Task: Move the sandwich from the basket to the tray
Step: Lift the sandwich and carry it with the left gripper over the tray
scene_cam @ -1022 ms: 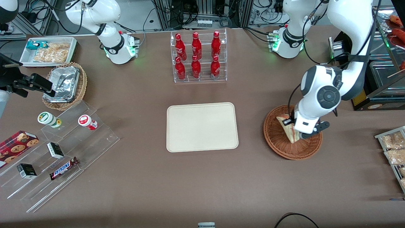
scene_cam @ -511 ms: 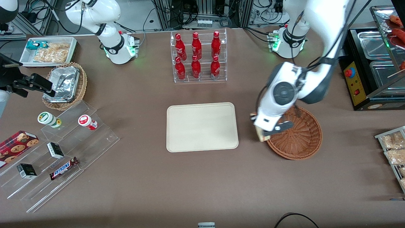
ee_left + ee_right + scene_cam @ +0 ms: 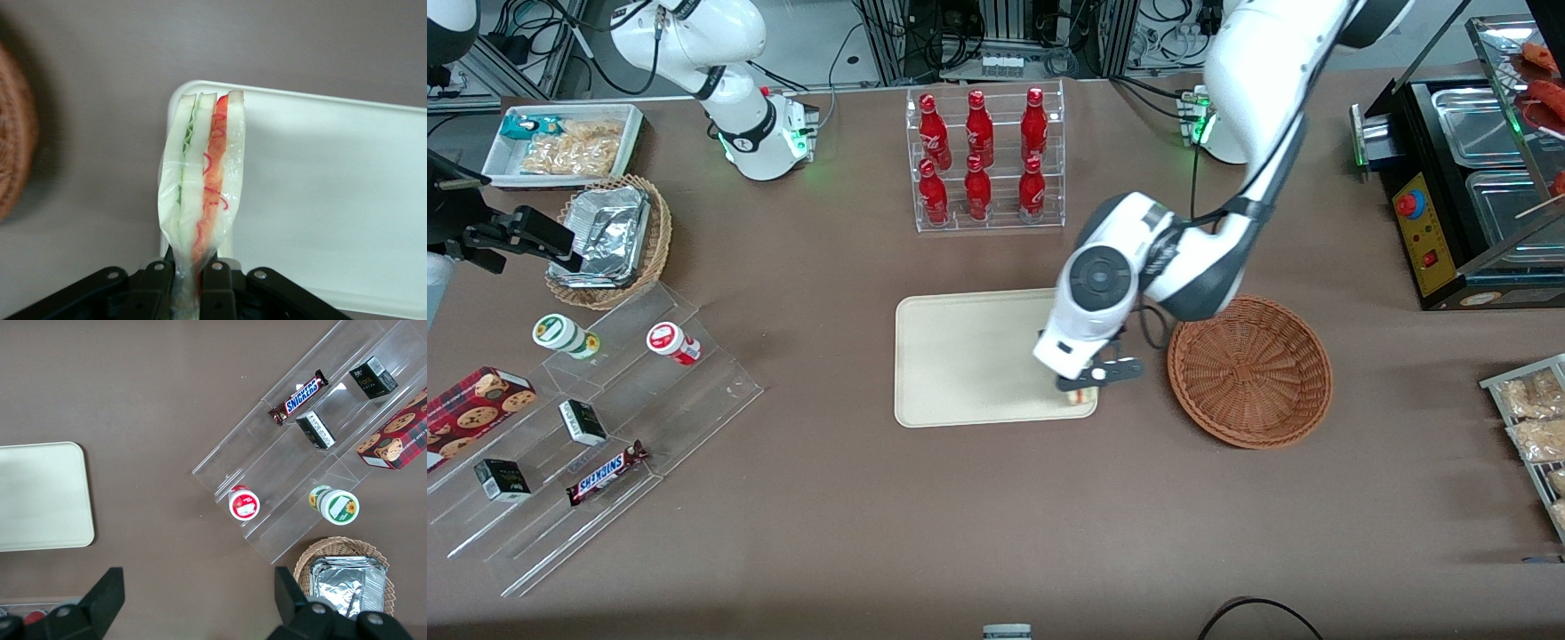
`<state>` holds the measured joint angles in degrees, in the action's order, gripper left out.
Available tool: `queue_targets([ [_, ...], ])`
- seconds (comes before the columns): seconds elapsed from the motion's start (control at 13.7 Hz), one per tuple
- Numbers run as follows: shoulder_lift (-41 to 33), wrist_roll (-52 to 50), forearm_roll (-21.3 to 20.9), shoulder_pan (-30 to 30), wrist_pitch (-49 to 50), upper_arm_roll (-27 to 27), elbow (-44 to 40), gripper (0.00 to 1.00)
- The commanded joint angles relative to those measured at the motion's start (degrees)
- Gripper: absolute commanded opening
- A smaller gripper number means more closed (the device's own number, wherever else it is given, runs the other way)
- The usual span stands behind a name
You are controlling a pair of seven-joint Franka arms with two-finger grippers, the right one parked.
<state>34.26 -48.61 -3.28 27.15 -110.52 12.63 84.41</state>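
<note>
**Wrapped sandwich pinched by its narrow end, over the tray corner**

Gripper [image 3: 189, 277]: fingers [image 3: 155, 283] pressed together on the sandwich [image 3: 202, 183], clamping one narrow end of the wedge through clear film. Rest of the wedge juts out free, layers edge-on: pale bread, green, orange-red filling.

Sandwich hangs above the tray [image 3: 969, 356], over the corner nearest the basket [image 3: 1249, 370] and the front camera. Whether it touches the tray cannot be told. Basket holds nothing, just beside the tray.

Handling, by judgement: light, soft, easily crushed; film looks slick and loose, so the wedge may slip or sag. Gentle pinch across the bread faces, as now, seems best.
</note>
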Motion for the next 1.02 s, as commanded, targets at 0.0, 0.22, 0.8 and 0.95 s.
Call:
queue_targets([
  [0.0,6.94,-3.24,-0.51,3.95,1.8,-0.59,-9.59,0.01],
  [0.22,12.57,-5.87,-0.77,7.38,1.89,-0.67,-16.36,0.0],
  [0.8,15.93,-7.73,-1.03,11.43,1.97,-0.76,-18.23,0.0],
  [0.95,16.01,-7.82,-1.03,11.61,1.8,-0.76,-18.23,0.06],
])
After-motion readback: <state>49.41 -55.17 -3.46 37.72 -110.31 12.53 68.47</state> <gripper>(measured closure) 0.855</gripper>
